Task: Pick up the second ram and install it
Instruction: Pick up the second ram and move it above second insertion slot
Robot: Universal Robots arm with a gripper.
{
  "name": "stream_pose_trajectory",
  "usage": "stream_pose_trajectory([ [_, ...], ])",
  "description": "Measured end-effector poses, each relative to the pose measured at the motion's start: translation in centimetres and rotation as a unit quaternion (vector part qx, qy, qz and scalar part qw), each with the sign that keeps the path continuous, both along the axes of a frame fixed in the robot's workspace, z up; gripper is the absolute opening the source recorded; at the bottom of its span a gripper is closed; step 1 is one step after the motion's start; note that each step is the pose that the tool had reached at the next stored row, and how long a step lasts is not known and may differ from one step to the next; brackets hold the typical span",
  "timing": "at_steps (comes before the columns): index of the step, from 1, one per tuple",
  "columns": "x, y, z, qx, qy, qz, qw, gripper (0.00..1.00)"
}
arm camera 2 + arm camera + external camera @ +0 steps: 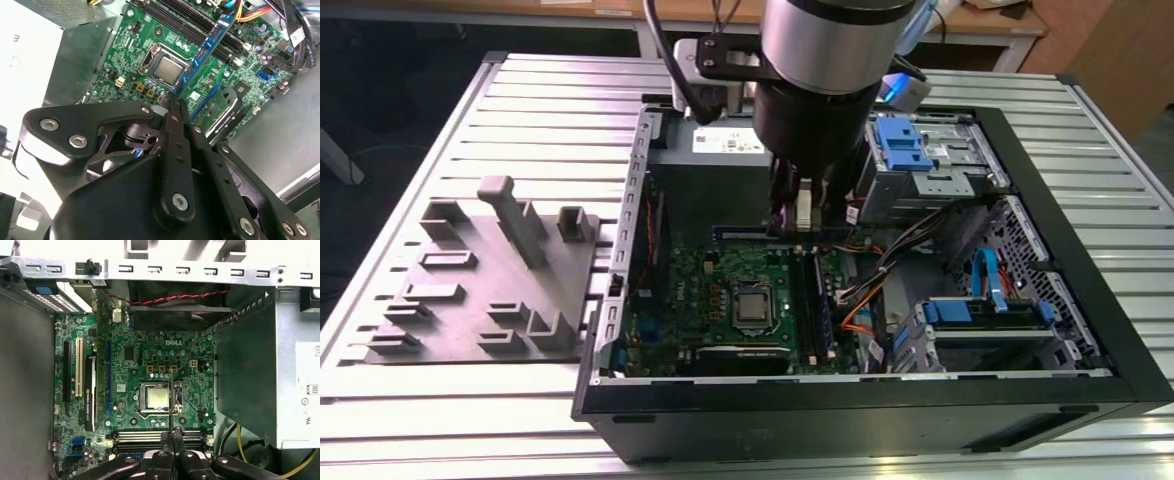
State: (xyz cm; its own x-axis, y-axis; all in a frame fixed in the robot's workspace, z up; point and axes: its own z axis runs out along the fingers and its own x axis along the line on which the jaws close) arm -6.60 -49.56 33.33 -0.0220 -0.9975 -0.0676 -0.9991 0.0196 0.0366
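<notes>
In the second wrist view the gripper (174, 98) has its two black fingers pinched together on the second ram (204, 52), clamping the stick right at their tips. From that grip the ram runs straight away from the fingertips. It is a long blue board with a row of black chips, standing on its thin edge so that one flat face shows. In the first wrist view the same stick appears edge-on, as a thin dark line leading from the tips across the processor socket (156, 396). In both wrist views its long axis lies crosswise to the long black memory slots (150, 436), not in line with them. The ram is up in the gripper, off the board. Whether it is level or tilted I cannot tell.

Below lies the green motherboard (150, 355), with the slots just beside the socket and the grey power-supply box (250, 380) along one side. In the exterior view the arm reaches down into the open computer case (1121, 350), with the gripper near the power-supply box. The case lies on a slatted metal table (454, 110). A grey holder block (494, 280) stands on the table at the exterior view's left of the case, well apart from the gripper.
</notes>
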Motion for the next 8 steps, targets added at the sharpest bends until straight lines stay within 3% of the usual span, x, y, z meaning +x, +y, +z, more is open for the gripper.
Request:
stream_pose_trajectory([
  [8, 0.00, 0.00, -0.78, 0.0000, 0.0000, 0.000, 1.0000, 0.08],
])
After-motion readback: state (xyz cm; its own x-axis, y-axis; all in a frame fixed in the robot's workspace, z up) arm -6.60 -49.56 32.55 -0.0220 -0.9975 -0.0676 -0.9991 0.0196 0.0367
